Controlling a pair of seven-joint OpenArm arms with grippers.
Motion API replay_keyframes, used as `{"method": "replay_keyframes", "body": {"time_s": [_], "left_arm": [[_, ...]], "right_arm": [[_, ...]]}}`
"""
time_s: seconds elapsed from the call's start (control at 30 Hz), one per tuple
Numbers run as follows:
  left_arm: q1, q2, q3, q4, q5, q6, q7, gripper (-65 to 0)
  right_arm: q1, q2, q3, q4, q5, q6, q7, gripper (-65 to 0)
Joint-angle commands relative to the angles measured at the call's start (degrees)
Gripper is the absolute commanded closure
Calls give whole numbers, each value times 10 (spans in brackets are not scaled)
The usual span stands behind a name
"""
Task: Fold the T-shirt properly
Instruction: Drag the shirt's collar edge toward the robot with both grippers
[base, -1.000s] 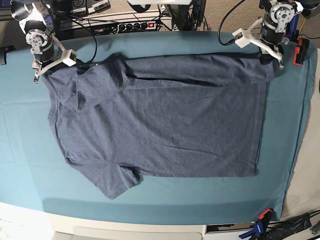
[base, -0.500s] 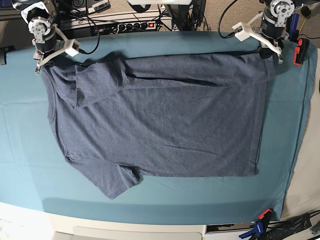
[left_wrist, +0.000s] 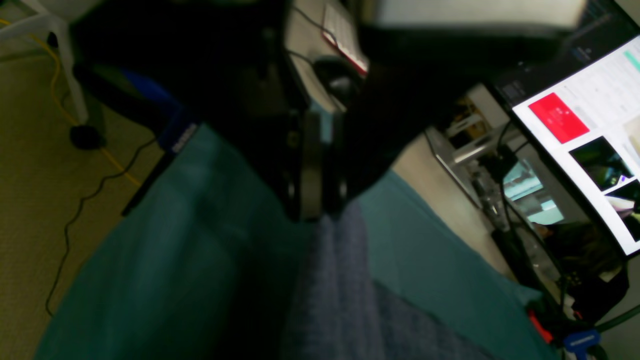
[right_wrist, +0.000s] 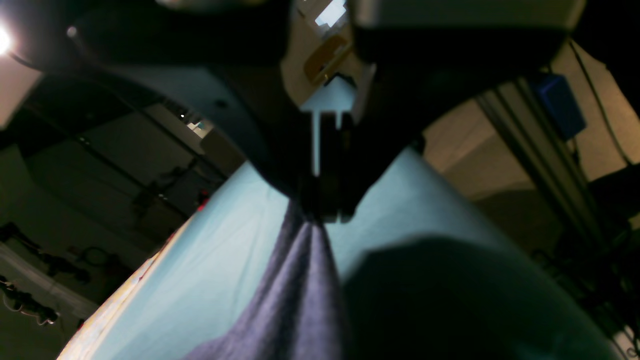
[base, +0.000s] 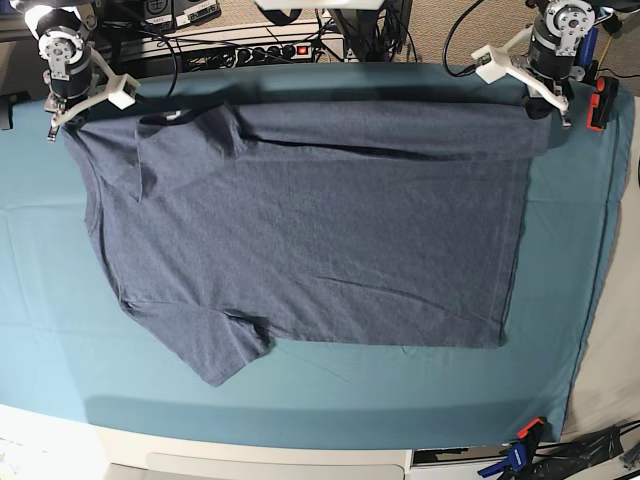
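Note:
The slate-blue T-shirt (base: 310, 230) lies spread on the teal cloth, plain side up, no lettering showing. Its far edge is lifted and stretched between both grippers. My left gripper (base: 553, 108) at the far right is shut on the shirt's hem corner; in the left wrist view the fabric (left_wrist: 330, 280) hangs from the closed gripper (left_wrist: 312, 212). My right gripper (base: 60, 122) at the far left is shut on the shoulder end; in the right wrist view the cloth (right_wrist: 300, 290) runs down from the closed gripper (right_wrist: 322, 215). One sleeve (base: 215, 350) lies flat at the front left.
The teal table cloth (base: 400, 385) covers the table. A power strip and cables (base: 270, 50) run behind the far edge. A red-black tool (base: 602, 100) sits at the far right. A clamp (base: 520, 450) grips the front right edge. A monitor (left_wrist: 585, 130) stands beyond the table.
Both grippers have moved toward the far edge and outward, pulling the shirt's far edge taut and dragging the whole shirt back. The near hem slid away from the front.

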Motion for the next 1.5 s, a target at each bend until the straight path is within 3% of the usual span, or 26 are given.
{"method": "replay_keyframes", "body": {"time_s": [0.0, 1.33, 1.43, 1.47], "left_arm": [[2, -12, -2, 9, 9, 7, 9, 0], [34, -7, -2, 9, -6, 19, 13, 0], [33, -7, -2, 9, -6, 19, 13, 0], [33, -7, -2, 9, -6, 19, 13, -27]], "right_arm": [[-6, 8, 9, 7, -10, -7, -13, 0], [-30, 7, 9, 7, 10, -6, -3, 0], [-29, 7, 9, 7, 38, 25, -2, 0], [-29, 7, 9, 7, 50, 41, -1, 0]]}}
